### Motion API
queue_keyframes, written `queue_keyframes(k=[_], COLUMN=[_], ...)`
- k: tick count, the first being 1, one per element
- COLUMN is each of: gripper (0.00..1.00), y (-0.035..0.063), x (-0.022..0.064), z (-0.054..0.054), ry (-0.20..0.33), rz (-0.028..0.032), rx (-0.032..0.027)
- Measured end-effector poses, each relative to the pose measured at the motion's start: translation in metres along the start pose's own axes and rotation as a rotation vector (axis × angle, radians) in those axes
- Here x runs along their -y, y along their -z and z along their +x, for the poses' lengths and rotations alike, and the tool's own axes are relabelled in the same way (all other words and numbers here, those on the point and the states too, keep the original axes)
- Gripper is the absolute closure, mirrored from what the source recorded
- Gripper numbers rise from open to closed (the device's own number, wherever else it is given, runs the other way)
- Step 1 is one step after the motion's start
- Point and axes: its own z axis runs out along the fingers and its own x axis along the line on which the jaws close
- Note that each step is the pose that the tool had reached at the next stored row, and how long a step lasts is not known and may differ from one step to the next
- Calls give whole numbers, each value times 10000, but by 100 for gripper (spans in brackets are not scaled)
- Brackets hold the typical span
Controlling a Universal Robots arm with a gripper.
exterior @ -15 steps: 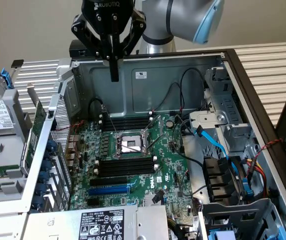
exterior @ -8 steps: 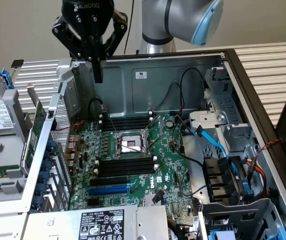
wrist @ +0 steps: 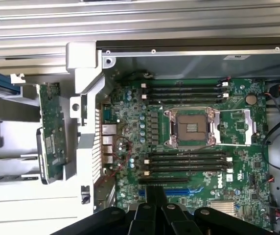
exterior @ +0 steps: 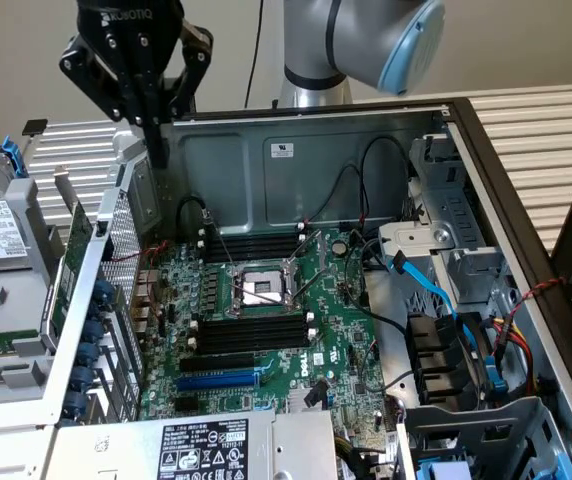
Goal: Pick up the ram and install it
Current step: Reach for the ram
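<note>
Closest to the wrist camera, the black gripper [wrist: 155, 196] hangs with its two fingers clenched together, grasping nothing. Below it lies an open computer case with a large green motherboard [wrist: 238, 166] on its floor.

The ram [wrist: 50, 132], a long narrow green stick with a pale label, is not on the motherboard. It stands on its long edge in grey holders, well outside the perforated side wall [exterior: 126, 230] that borders the motherboard. In the exterior view the gripper hovers above the top of this wall, well away from the ram.

At the motherboard's middle sits a square silver socket [exterior: 263, 290], with black memory slots [exterior: 256, 335] in a row on either side of it. They look empty.

The risks, as a judgement:
- **Grey holders:** The ram sits in grey holders, so fingers coming down could strike them.
- **Closed fingers:** Closed as they are, the fingers would push the stick over and not grip it.
- **Thin board:** A thin board held on edge may tilt or slip.
- **Loose wires:** A thin red wire [wrist: 123, 152] and black cables [exterior: 366, 160] over the motherboard could snag.
- **Poor seating:** A stick that meets a slot askew could jam or flex the motherboard.
</note>
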Motion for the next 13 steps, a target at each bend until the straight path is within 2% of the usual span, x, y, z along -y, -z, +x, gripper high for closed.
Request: queue_keyframes(k=[13], gripper=[89], y=[13], x=[41], z=[587], ry=[0], rz=[0], rx=[1])
